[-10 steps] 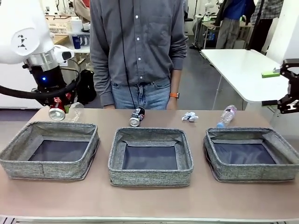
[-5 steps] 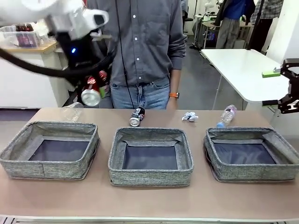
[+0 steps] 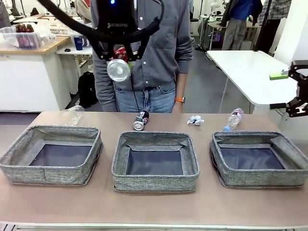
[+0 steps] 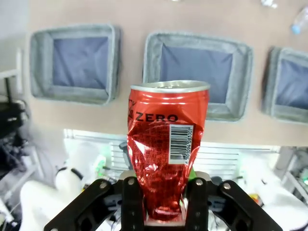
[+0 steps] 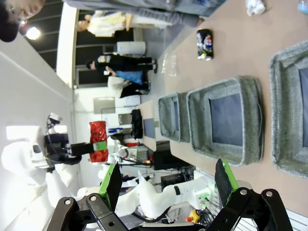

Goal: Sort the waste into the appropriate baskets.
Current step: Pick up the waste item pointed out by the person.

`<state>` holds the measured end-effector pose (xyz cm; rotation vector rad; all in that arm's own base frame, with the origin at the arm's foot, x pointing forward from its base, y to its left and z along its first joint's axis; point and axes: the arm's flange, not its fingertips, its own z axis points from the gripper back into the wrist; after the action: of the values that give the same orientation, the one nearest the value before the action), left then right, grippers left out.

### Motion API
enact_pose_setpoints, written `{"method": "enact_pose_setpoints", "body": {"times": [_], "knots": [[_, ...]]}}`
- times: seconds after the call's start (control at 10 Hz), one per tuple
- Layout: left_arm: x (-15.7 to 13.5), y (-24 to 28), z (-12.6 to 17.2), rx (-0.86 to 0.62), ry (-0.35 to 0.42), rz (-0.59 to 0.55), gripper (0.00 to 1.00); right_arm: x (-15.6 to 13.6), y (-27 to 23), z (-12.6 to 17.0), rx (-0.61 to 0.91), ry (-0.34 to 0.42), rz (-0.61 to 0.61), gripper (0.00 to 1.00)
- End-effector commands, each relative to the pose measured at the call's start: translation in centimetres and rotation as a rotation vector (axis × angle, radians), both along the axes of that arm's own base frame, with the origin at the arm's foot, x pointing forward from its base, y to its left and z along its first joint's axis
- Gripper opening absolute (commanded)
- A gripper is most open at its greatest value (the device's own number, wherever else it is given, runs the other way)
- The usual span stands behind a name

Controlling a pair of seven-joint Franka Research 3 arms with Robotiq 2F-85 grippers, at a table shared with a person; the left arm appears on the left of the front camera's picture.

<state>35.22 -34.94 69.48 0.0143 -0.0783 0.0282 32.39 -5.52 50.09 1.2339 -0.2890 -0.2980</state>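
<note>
The left gripper (image 4: pixel 163 209) was clamped on the dented red soda can (image 4: pixel 166 139), in the upper centre-left of the front view, above the three grey baskets (image 3: pixel 155 184). The right gripper (image 5: pixel 168 185) stood wide and empty at the right edge.

The light brown desk (image 3: pixel 154 207) carries three grey fabric baskets in a row, standing apart: the left basket (image 3: pixel 50 175), the middle basket (image 3: pixel 155 184) and the right basket (image 3: pixel 260 180). Along the far edge lie a clear cup (image 3: pixel 72 115) on its side, a crushed dark can (image 3: pixel 141 120), a paper wad (image 3: pixel 195 120) and a clear bottle (image 3: pixel 234 119).
</note>
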Motion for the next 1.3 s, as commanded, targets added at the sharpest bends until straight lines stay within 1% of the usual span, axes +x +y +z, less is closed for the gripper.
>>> {"method": "enact_pose_setpoints", "body": {"times": [0.0, 0.1, 0.2, 0.3, 0.4, 0.5, 0.6, 0.7, 0.8, 1.2], "knots": [[0.3, -3.0, 2.5, 0.023, -0.006, 0.093, 0.28, 0.3, 0.1, 0.1, 0.016, -0.036, 0.002, 1.00], [0.5, -3.8, 2.9, 0.017, 0.005, 0.064, 0.28, 0.3, 0.1, 0.1, 0.016, -0.036, 0.002, 1.00], [0.7, -4.3, 3.3, 0.002, 0.010, 0.066, 0.28, 0.3, 0.1, 0.1, 0.016, -0.036, 0.002, 1.00], [1.2, -4.5, 3.6, -0.044, 0.029, 0.088, 0.28, 0.3, 0.1, 0.1, 0.016, -0.036, 0.002, 1.00], [2.1, -4.6, 4.2, -0.077, 0.047, 0.162, 0.28, 0.3, 0.1, 0.1, 0.016, -0.036, 0.002, 1.00], [2.8, -4.4, 4.6, -0.113, 0.078, 0.190, 0.28, 0.3, 0.1, 0.1, 0.016, -0.036, 0.002, 1.00], [3.3, -4.0, 4.9, -0.157, 0.118, 0.180, 0.28, 0.3, 0.1, 0.1, 0.016, -0.036, 0.002, 1.00], [3.8, -3.4, 5.0, -0.195, 0.136, 0.158, 0.28, 0.3, 0.1, 0.1, 0.016, -0.036, 0.002, 1.00], [3.1, -4.0, 3.6, -0.110, 0.064, 0.149, 0.28, 0.3, 0.1, 0.1, 0.016, -0.036, 0.002, 1.00], [3.1, -4.0, 3.6, -0.110, 0.064, 0.149, 0.28, 0.3, 0.1, 0.1, 0.016, -0.036, 0.002, 1.00]]}}
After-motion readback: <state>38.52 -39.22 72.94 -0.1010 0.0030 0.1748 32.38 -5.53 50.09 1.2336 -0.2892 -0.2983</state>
